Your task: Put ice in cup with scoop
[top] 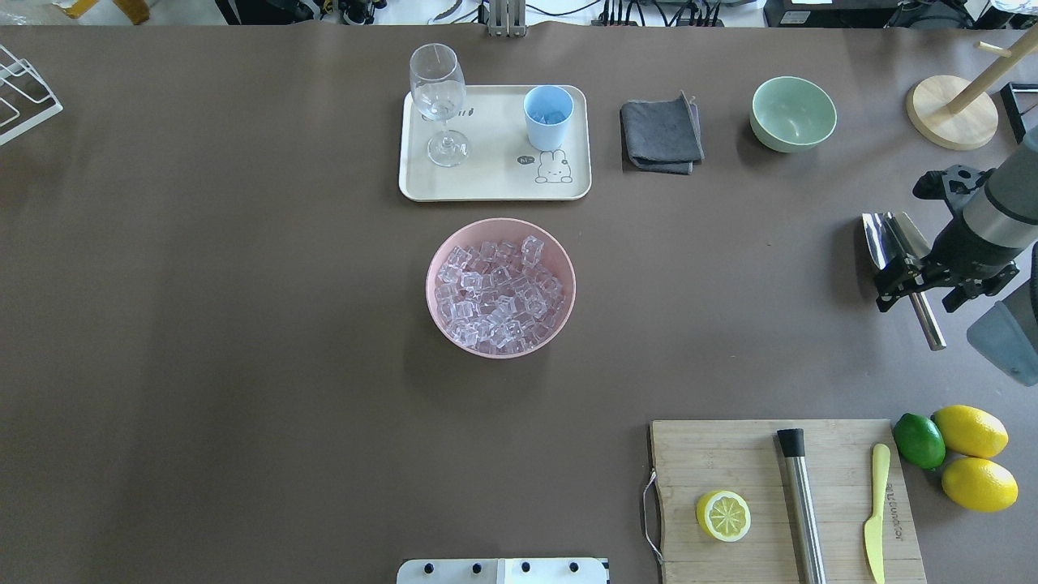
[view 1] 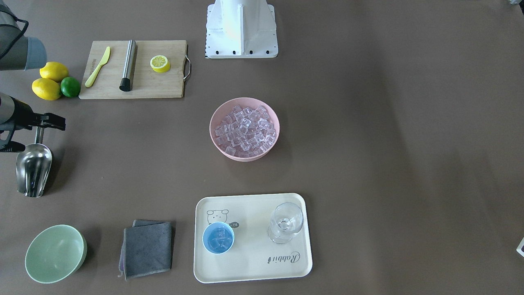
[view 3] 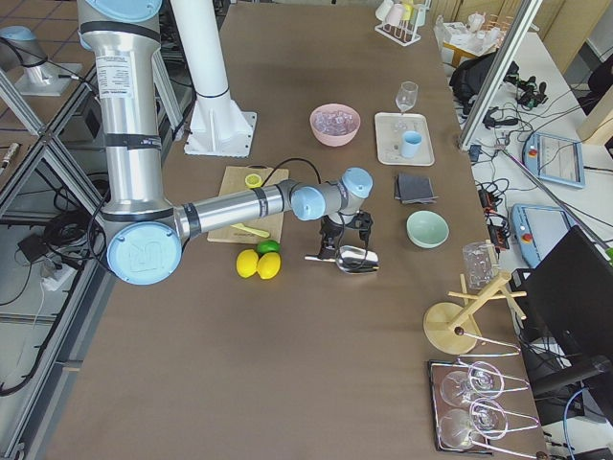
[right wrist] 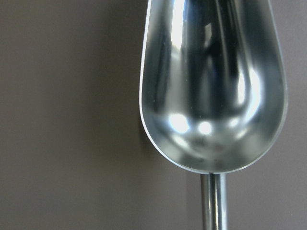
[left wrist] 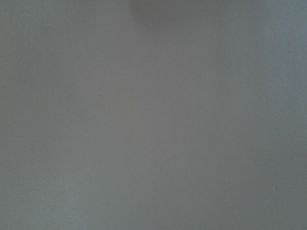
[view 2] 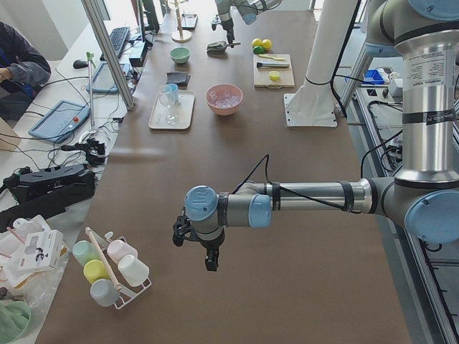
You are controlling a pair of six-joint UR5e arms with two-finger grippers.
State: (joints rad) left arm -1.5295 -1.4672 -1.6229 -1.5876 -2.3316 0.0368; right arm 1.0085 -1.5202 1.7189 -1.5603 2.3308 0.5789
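**Scoop down and empty, right jaws straddling its handle**

Left gripper (view 2: 206, 259) hovers over the table's left end. It shows in the side view only, so I can't tell its jaw state.

Cup (top: 547, 116) stands on the right half of the tray (top: 486, 182), far centre, and already has a few cubes in it. Ice (top: 499, 292) is piled in the pink bowl (top: 431, 284), just nearer than the tray.

Far right, the scoop (top: 888, 239) lies flat, trough empty and pointing to the far side. Right gripper (top: 923, 290) sits over the handle with jaws apart either side, apparently not clamped, but the angle is poor.

Handling guess: the steel scoop is stiff, light and polished, and its round tube handle will tend to roll between flat pads. Grip mid-handle, close to the trough, and grip firmly. The cubes are loose and slick, so tip slowly.
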